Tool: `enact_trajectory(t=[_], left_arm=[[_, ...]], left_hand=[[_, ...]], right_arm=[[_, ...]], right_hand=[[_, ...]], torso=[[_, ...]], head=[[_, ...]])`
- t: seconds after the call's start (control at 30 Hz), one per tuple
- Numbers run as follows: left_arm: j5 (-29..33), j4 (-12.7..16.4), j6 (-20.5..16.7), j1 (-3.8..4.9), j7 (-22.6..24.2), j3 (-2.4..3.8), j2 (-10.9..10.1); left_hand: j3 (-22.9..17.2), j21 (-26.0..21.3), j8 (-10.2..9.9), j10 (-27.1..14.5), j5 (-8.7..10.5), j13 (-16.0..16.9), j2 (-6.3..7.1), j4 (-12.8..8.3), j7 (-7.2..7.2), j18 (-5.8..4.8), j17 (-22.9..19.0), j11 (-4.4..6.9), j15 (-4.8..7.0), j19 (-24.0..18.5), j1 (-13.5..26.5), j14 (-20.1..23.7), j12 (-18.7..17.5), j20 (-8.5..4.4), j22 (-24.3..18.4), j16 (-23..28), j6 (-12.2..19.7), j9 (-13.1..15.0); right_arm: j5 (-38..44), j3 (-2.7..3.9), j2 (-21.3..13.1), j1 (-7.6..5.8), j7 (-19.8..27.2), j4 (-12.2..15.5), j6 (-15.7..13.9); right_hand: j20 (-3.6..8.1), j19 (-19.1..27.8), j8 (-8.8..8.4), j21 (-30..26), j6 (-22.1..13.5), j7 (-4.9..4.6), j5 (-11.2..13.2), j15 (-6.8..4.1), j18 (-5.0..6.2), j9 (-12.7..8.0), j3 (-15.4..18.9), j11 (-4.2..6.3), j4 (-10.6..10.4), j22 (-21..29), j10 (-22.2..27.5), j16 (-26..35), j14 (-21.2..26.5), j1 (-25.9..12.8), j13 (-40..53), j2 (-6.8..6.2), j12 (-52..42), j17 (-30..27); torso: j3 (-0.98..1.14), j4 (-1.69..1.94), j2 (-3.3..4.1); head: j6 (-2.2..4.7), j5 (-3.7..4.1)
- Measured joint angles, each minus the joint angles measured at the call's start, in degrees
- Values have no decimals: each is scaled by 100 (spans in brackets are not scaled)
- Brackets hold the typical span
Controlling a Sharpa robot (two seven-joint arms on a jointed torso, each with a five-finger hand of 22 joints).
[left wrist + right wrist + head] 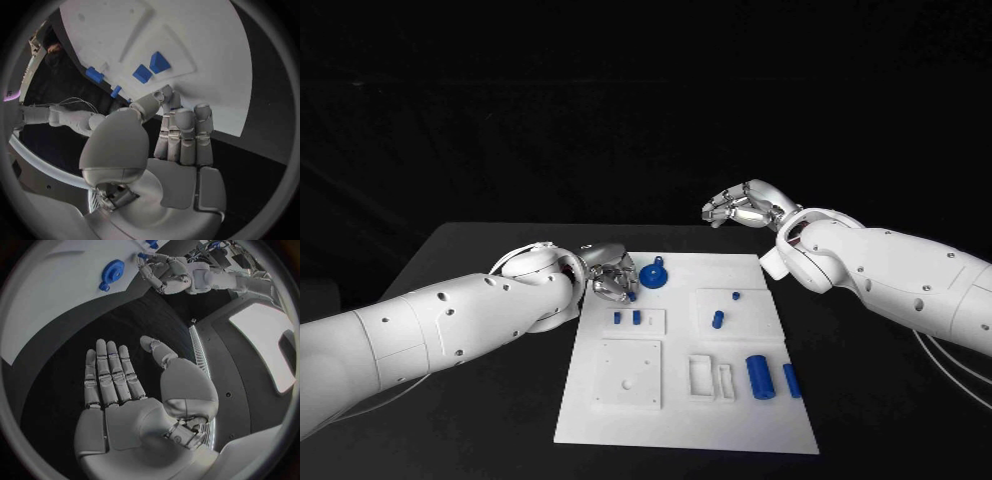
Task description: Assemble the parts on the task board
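Parts are lying scattered on the white task board (733, 420) in the middle of the black table (473, 250): a blue round piece with a handle (653, 274) near the board's far edge, two small pegs (627, 318) on a raised square, and two blue cylinders (760, 377) toward the near right. The left hand (607, 272) is hovering at the board's far left corner, fingers curled and holding a small blue peg. The right hand (744, 207) is hanging beyond the board's far right corner, palm flat, fingers spread, empty.
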State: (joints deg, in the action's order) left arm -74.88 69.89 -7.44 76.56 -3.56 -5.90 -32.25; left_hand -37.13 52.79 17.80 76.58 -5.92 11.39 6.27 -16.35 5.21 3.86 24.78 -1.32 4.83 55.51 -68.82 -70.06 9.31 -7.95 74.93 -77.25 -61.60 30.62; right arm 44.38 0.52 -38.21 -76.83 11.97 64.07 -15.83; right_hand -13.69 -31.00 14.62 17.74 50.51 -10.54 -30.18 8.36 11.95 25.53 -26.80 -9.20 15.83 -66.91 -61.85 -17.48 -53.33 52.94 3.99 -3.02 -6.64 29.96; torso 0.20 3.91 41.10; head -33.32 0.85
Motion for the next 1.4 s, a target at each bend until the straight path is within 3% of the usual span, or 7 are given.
enact_trajectory(t=[0.4, 0.93, 1.13, 1.4], left_arm=[[-14, -28, -4, -63, -13, -1, 21], [-169, 55, -145, -82, 45, -22, -14], [-169, 47, -202, -94, 80, -31, -14], [-166, -19, -205, -94, 69, -30, -19]], left_hand=[[2, 0, -12, 20, 0, -12, -23, -3, 2, 4, -1, -21, 0, 0, 23, 0, 0, 1, -1, 0, -2, -3], [3, 0, 3, 20, -24, -4, -15, -3, -20, 11, -1, -20, 0, 8, 30, 0, -24, 10, -2, 0, -20, -15], [-12, 0, -280, 26, 10, 0, 96, -18, 183, 12, -9, -14, 13, 31, -82, -14, -116, -11, -3, 0, 491, -155], [-26, 0, -353, 8, 10, 0, 203, -31, 245, 11, -14, -31, -3, 9, -190, 2, -133, -34, -3, 0, 655, -218]], right_arm=[[0, 0, -1, 0, 0, -10, 2], [-1, 0, -1, 13, 3, -23, 6], [-1, 0, 2, 13, 3, -23, 7], [-1, 0, -7, 13, 3, -23, 9]], right_hand=[[0, 0, 0, 0, 0, 0, 0, 0, 0, -4, 0, 0, 0, 1, 0, 0, 0, 0, 0, 0, 0, 1], [0, 0, 19, 0, 0, 0, 0, 0, 0, -4, 0, 0, 0, -4, 0, 0, 0, 0, 0, 0, 0, 1], [0, 0, 19, 0, 0, 0, 0, 0, 0, -5, 0, 0, 0, -3, 0, 0, 0, 0, 0, 0, 0, 1], [-21, 21, 19, 0, 0, 0, 0, 0, 0, -10, 0, 0, 0, -3, 0, 0, 0, 0, 0, 0, 0, 2]], torso=[[0, -9, 8], [-3, 3, 6], [-5, 3, 4], [-3, -1, 4]], head=[[-18, 19], [-30, 31], [-27, 32], [-19, 28]])
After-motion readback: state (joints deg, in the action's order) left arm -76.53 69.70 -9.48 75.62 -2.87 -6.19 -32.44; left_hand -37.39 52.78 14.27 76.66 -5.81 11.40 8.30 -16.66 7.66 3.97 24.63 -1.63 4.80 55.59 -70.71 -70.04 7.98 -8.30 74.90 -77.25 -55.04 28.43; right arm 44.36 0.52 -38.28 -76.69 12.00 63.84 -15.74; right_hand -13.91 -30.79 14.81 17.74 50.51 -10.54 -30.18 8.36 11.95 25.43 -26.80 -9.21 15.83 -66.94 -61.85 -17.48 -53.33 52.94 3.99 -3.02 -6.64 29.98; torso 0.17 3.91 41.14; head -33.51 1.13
